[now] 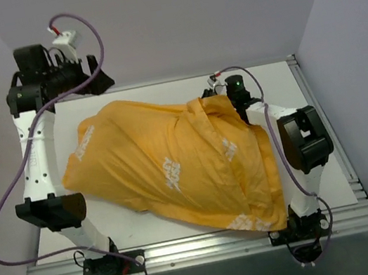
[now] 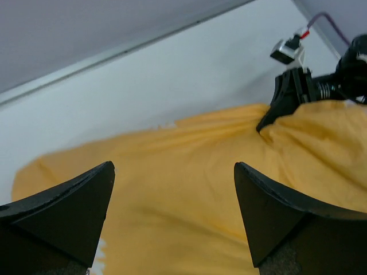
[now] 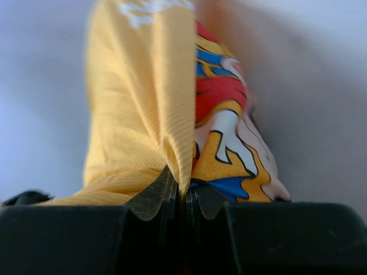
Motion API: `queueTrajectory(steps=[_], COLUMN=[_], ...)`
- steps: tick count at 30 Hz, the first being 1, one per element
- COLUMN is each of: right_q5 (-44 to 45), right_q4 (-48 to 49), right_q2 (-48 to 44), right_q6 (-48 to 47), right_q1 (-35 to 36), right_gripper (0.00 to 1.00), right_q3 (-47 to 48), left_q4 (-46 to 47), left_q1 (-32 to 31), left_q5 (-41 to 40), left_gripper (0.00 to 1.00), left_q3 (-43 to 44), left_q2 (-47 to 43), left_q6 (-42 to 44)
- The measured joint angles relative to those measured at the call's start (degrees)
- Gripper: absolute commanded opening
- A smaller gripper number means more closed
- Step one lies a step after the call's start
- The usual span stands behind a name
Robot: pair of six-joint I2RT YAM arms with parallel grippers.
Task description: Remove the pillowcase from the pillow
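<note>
The orange-yellow pillowcase lies bulging across the table and covers the pillow, which is mostly hidden inside it. My right gripper is at the far right end of the bundle, shut on a pinched fold of the pillowcase; the colourful printed pillow shows beside the fold in the right wrist view. My left gripper is open and empty, raised above the far left end of the pillowcase. Its fingers stand wide apart over the fabric.
The white table has an aluminium rail along its near edge and right side. Grey walls close in on the left, back and right. The right arm's gripper and cable also show in the left wrist view.
</note>
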Motion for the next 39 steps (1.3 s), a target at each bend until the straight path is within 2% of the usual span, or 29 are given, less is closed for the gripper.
queueTrajectory(steps=[2,5,6,8,12,15,18,21,25,26,28,29,30,31,32,34,35,37,38,39], right_q5=[0.9,6.1,8.0,11.2,18.2,27.2,37.7,44.1,47.5,47.5,46.5,45.6,44.4,43.0,41.7,39.7,39.0,38.0,37.4,36.6], right_q4=[-3.8,-16.1,-19.2,-23.6,-30.5,-37.5,-43.5,-47.3,-47.6,-47.4,-47.0,-46.4,-45.3,-44.9,-43.8,-42.4,-42.1,-41.3,-40.2,-38.6], right_q2=[6.1,13.0,13.9,14.4,12.7,9.7,5.6,-0.9,-15.0,-18.7,-26.2,-28.9,-31.2,-32.8,-33.7,-34.1,-33.8,-33.0,-32.7,-32.1], right_q6=[-2.6,-12.4,-15.1,-19.7,-26.8,-32.3,-37.2,-40.4,-42.4,-42.5,-42.4,-42.0,-41.5,-40.6,-39.5,-37.4,-36.3,-34.3,-33.4,-32.6], right_q1=[-2.1,-3.3,-3.4,-3.5,-4.9,-6.8,-8.7,-10.8,-11.7,-11.5,-11.1,-11.0,-10.6,-10.3,-9.9,-8.7,-7.6,-4.8,-3.3,-1.4], right_gripper=[0.0,0.39,0.8,0.99,1.0,1.0,1.0,1.0,1.0,1.0,0.99,0.97,0.92,0.88,0.8,0.71,0.61,0.5,0.38,0.33], right_q3=[4.2,15.4,18.5,22.6,27.4,29.7,31.7,31.3,22.1,19.0,11.2,7.3,3.0,-0.9,-4.6,-11.3,-13.7,-16.7,-17.6,-18.1], left_q4=[-0.2,0.9,0.8,1.9,4.2,7.8,11.2,15.8,22.5,23.5,24.6,25.0,25.4,25.7,26.0,26.3,26.6,27.4,28.3,28.8], left_q1=[-1.2,-5.2,-6.8,-10.1,-13.1,-13.9,-14.4,-14.6,-15.1,-15.2,-15.3,-15.4,-15.4,-15.4,-15.3,-14.6,-14.0,-12.0,-10.1,-8.3], left_q5=[-2.2,-6.5,-7.8,-10.0,-15.2,-20.4,-24.3,-26.9,-29.1,-29.4,-30.1,-30.5,-31.1,-31.5,-32.0,-32.3,-32.5,-32.9,-33.2,-33.9], left_gripper=[0.94,0.94,0.94,0.94,0.94,0.94,0.94,0.94,0.94,0.89,0.58,0.27,0.07,0.02,0.02,0.02,0.02,0.02,0.02,0.02], left_q3=[-6.0,-18.0,-21.8,-29.9,-43.5,-51.3,-54.4,-54.7,-54.6,-54.5,-53.9,-53.5,-53.2,-53.2,-53.2,-53.2,-53.3,-53.6,-53.8,-53.8], left_q2=[-0.9,-5.3,-7.1,-11.3,-18.2,-20.3,-19.6,-18.0,-15.2,-14.2,-11.7,-10.4,-8.9,-7.8,-7.0,-6.1,-6.0,-6.0,-5.9,-5.7], left_q6=[2.1,5.6,6.7,9.0,12.3,14.1,15.2,15.6,16.5,16.7,17.2,17.7,18.2,18.8,19.4,19.8,20.0,20.7,21.2,21.8])
